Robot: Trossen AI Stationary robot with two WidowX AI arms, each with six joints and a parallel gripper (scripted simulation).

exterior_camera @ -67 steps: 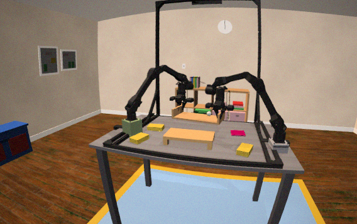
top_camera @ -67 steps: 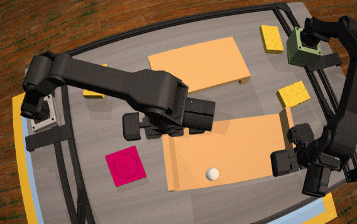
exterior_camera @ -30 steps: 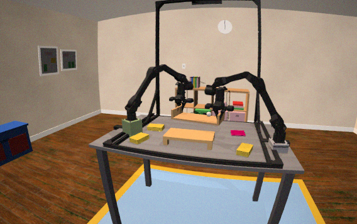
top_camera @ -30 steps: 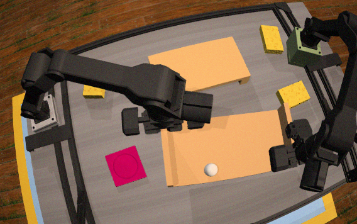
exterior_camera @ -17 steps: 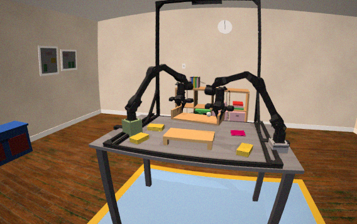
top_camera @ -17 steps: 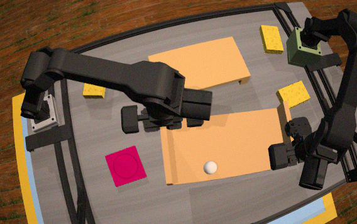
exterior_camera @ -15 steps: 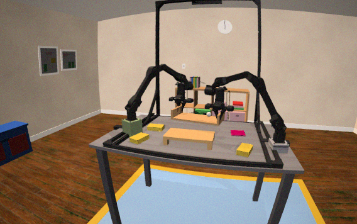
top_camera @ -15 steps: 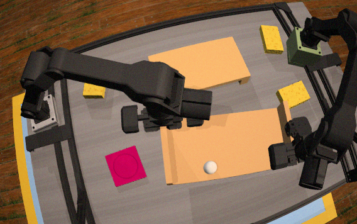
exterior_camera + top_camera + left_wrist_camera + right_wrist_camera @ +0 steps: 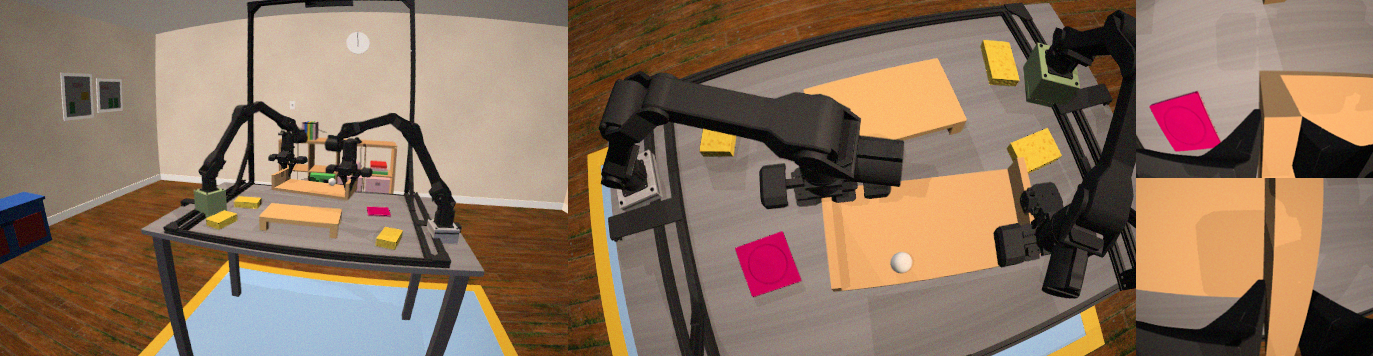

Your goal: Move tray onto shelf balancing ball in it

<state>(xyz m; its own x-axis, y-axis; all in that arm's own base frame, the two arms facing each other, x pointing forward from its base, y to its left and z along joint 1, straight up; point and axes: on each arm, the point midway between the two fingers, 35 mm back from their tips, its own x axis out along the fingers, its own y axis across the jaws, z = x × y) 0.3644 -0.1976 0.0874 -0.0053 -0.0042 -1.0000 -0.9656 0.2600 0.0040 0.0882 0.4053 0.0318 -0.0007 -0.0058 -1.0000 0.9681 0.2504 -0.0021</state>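
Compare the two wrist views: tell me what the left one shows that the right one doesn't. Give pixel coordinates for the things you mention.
Only the left wrist view: the pink square (image 9: 768, 264) (image 9: 378, 211) (image 9: 1184, 121) with its circle, and the left gripper (image 9: 829, 198) (image 9: 349, 182) (image 9: 1271, 114) closed on one end wall of the tray (image 9: 928, 220) (image 9: 312, 189) (image 9: 1335, 99) (image 9: 1168, 237).

Only the right wrist view: the right gripper (image 9: 1024, 218) (image 9: 289, 174) (image 9: 1276, 286) closed on the opposite end wall, and slivers of wooden floor (image 9: 718, 30) (image 9: 100, 250) (image 9: 1370, 317).

Both: part of the tray's flat bottom and the grey table top (image 9: 718, 200) (image 9: 356, 212) (image 9: 1235, 79) (image 9: 1343, 257). Neither shows the ball (image 9: 901, 262) (image 9: 332, 182).
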